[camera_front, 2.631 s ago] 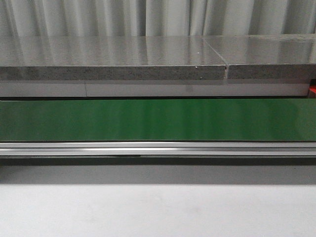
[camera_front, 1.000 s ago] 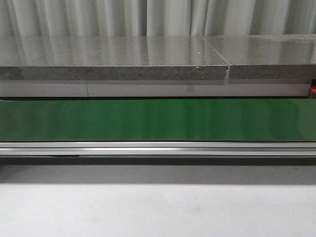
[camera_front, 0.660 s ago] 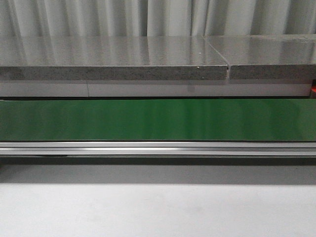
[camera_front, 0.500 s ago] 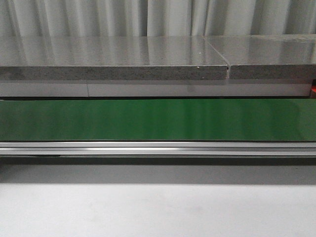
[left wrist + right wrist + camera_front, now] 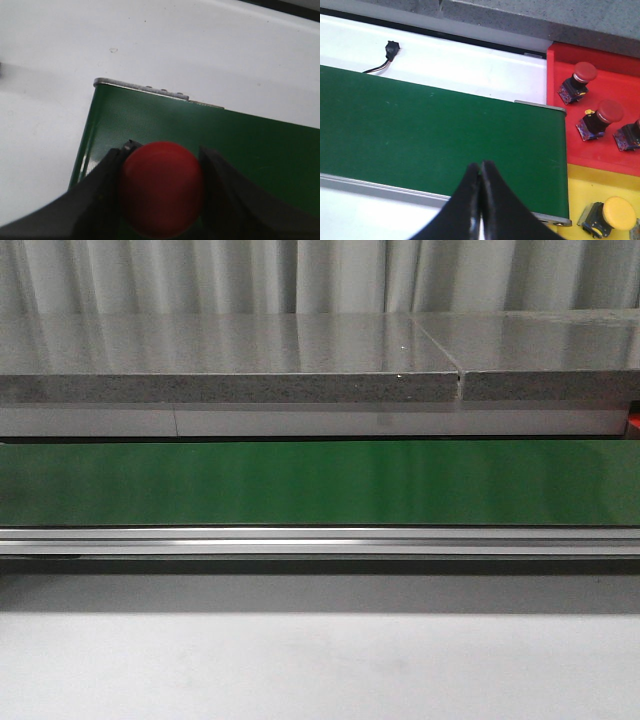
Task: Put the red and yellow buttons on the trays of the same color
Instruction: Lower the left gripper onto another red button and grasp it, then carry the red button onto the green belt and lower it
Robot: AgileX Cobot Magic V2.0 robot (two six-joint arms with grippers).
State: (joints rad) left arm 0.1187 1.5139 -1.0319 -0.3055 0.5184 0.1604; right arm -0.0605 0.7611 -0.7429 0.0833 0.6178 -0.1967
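Left wrist view: the left gripper (image 5: 161,192) is clamped on a red button (image 5: 161,187) at lower centre, over the green conveyor belt (image 5: 240,150) near its end. The right gripper (image 5: 480,200), fingers pressed together and empty, hangs over the belt at bottom centre of its view. At right there, the red tray (image 5: 570,150) carries three red buttons, the yellow tray (image 5: 575,192) one yellow button (image 5: 618,211). So several seem sorted; the held one has yet to reach the red tray. The front view shows bare belt and a bit of the red tray at the right edge, no grippers.
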